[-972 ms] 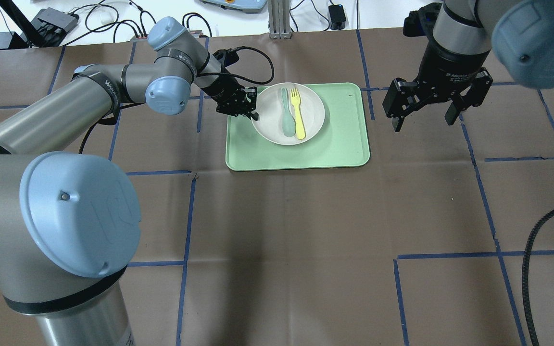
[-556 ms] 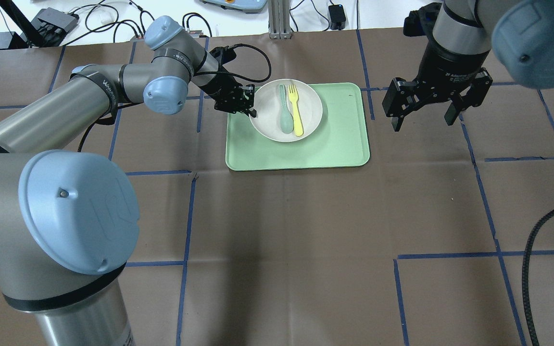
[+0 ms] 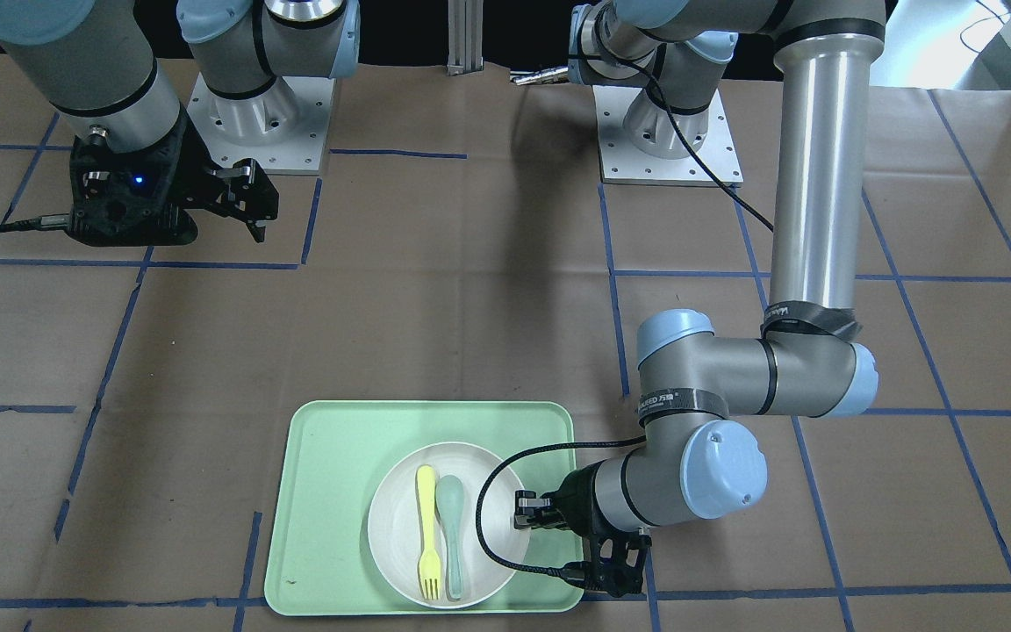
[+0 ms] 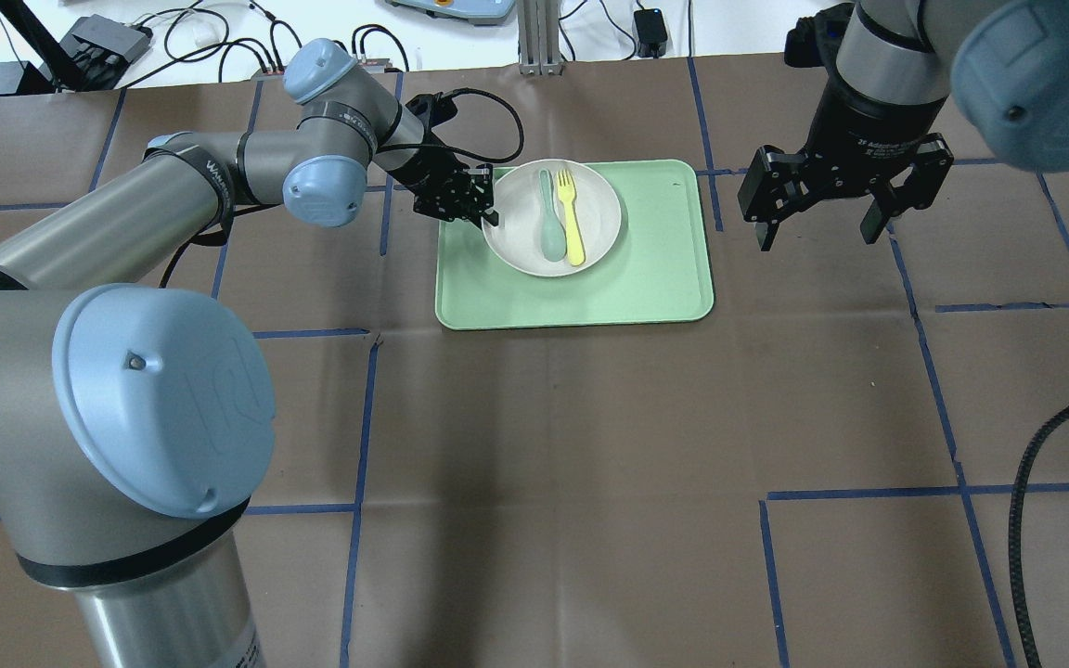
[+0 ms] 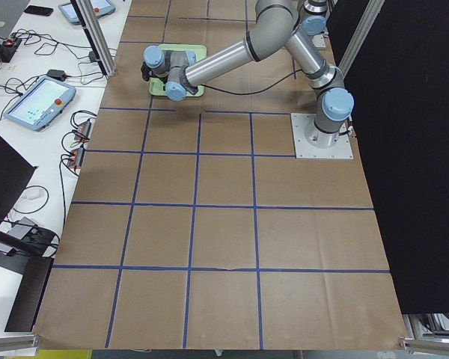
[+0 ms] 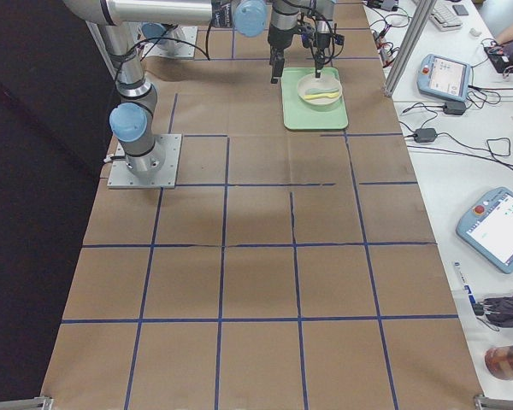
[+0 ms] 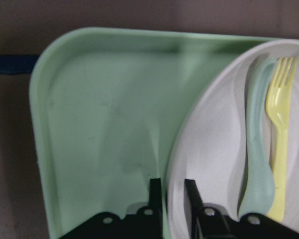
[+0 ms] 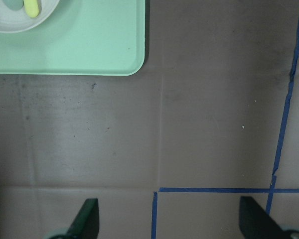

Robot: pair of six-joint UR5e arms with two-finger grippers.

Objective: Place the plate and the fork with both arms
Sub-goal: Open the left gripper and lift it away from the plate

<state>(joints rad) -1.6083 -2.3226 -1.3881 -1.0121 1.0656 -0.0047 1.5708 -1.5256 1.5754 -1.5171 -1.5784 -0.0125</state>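
Only wrist-close: left gripper (image 7: 172, 193) jaws tight on plate (image 7: 214, 149) rim; right gripper (image 8: 169, 211) jaws apart.

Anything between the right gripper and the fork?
Nothing visible blocks it. The open right gripper hovers beside the tray. The fork lies in the plate on the nearer side, with the spoon beyond it. Only the low tray and plate rims lie between.

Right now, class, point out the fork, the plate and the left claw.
fork (image 4: 573, 218), overhead view, mid-handle.
plate (image 4: 601, 209), overhead view, bare inner surface.
left claw (image 7: 172, 189), left wrist view, midway between its fingertips.
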